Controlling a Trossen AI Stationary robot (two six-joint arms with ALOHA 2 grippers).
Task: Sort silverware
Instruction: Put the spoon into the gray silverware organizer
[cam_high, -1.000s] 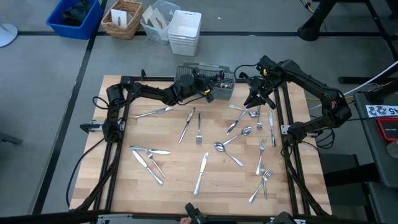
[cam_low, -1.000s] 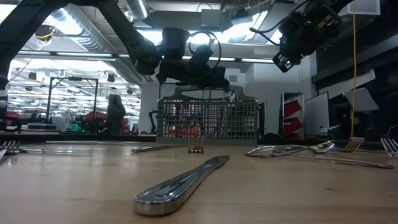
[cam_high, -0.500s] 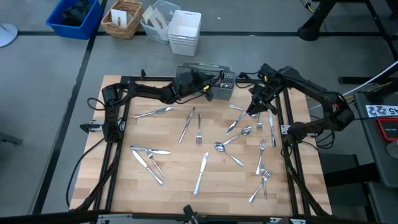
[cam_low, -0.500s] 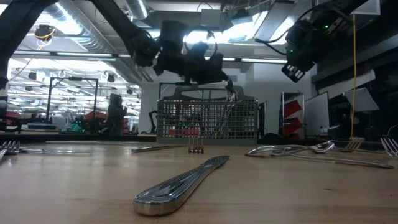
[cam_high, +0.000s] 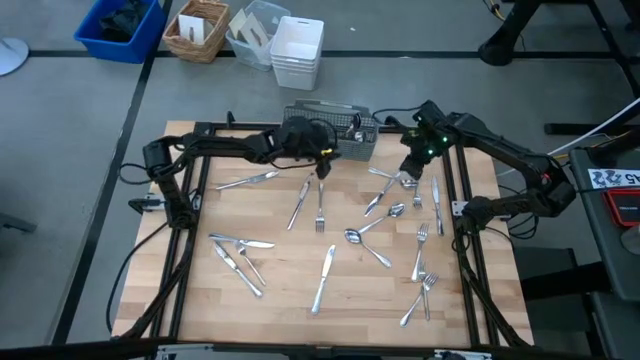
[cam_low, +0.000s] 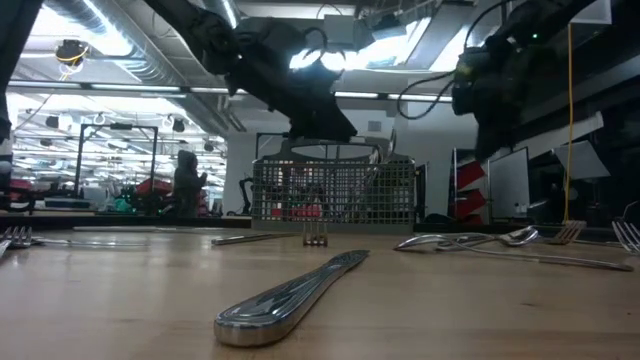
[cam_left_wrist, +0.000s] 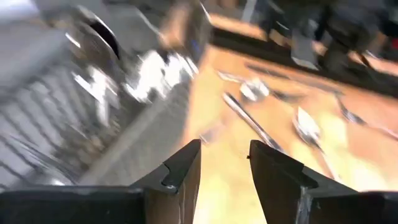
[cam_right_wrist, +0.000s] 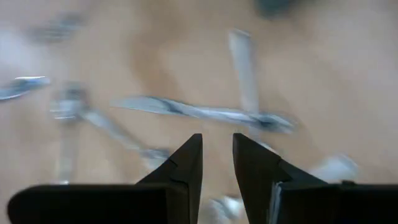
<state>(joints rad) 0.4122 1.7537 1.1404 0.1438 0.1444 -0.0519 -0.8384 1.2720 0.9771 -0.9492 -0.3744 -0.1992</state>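
Wire-mesh caddy (cam_high: 350, 136), white bin (cam_high: 297, 52)

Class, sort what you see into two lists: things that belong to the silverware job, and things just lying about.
Belongs to the job:
silverware scattered on the table
wire-mesh caddy

Just lying about:
blue bin
wicker basket
white container

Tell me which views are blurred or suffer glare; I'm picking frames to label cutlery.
Both wrist views are motion-smeared: the left tool and right tool are crisp, the silverware beyond streaks. Low view: only the nearest knife is fairly sharp, the arms silhouetted against bright ceiling lights. High view: evenly lit, pieces small but distinct on the table.
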